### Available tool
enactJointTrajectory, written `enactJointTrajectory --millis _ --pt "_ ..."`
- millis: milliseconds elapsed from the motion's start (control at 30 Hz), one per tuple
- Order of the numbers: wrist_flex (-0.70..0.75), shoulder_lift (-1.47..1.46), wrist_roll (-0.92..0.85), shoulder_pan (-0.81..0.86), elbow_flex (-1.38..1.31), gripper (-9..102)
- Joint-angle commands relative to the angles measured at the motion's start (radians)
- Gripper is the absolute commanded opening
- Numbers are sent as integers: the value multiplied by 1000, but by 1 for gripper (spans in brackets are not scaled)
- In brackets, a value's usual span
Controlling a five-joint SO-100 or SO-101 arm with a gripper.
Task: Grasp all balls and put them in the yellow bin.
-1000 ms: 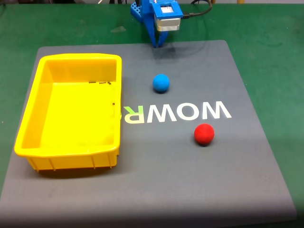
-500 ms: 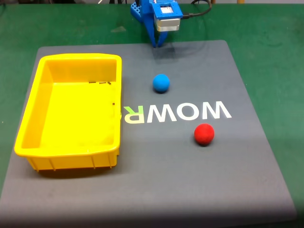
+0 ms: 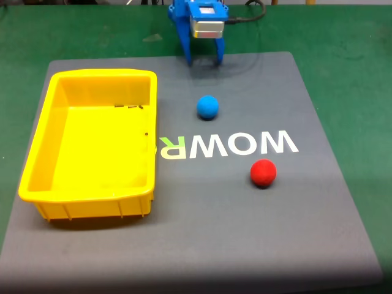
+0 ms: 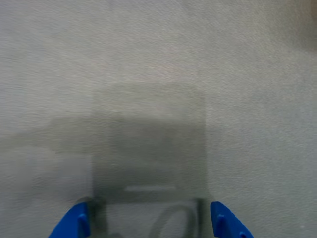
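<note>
Claw (image 3: 204, 61) in the fixed view hangs at the far edge of the grey mat (image 3: 318, 202), its two blue fingers (image 3: 187, 56) spread apart with nothing between them. Just nearer the camera than the claw, the blue ball (image 3: 207, 106) sits on the mat, apart from the fingers. The red ball (image 3: 263, 173) lies farther toward the camera and to the right, below the white lettering (image 3: 229, 145) printed on the mat; the two balls are well apart. The yellow bin (image 3: 43, 122) stands on the left part of the mat, holding neither ball, and its right wall covers the left end of the lettering. Green counter (image 3: 355, 37) surrounds the mat.

Wrist view: the two blue fingertips (image 4: 74, 223) stand at the bottom edge, one left and one right, held wide over bare grey mat (image 4: 158, 59), with the claw's (image 4: 151, 225) shadow falling on the mat between them.
</note>
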Motion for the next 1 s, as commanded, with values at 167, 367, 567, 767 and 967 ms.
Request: enactJointTrajectory --millis 167,367,567,767,967 --pt "-252 -466 55 -40 -347 29" --pt "-362 -755 75 -38 -520 29" --pt "-425 -957 92 -38 -646 29" --pt "-460 -1117 100 -49 -750 29" --pt "-469 -1273 117 -63 -874 29"
